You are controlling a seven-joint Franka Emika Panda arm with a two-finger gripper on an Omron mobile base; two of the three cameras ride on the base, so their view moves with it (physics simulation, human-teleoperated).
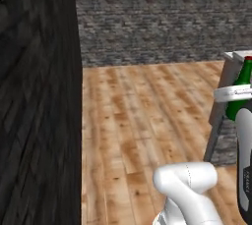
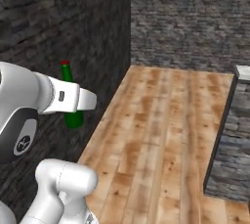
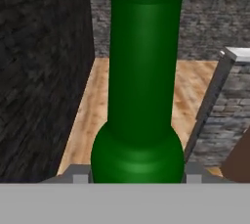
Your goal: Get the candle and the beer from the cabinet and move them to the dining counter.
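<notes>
We see one slim dark green glass bottle with a red cap, the beer (image 3: 141,86), and our gripper (image 3: 136,175) holds it between its two fingers. It hangs above the wooden plank floor (image 1: 133,121), left of the one grey stone-walled, white-topped dining counter (image 2: 229,140). We can read no words on it.

Showing dark green beer (image 3: 140,96), red cap | glowing warm brown plank floor (image 2: 161,135) | looming grey brick wall (image 1: 162,17)
</notes>
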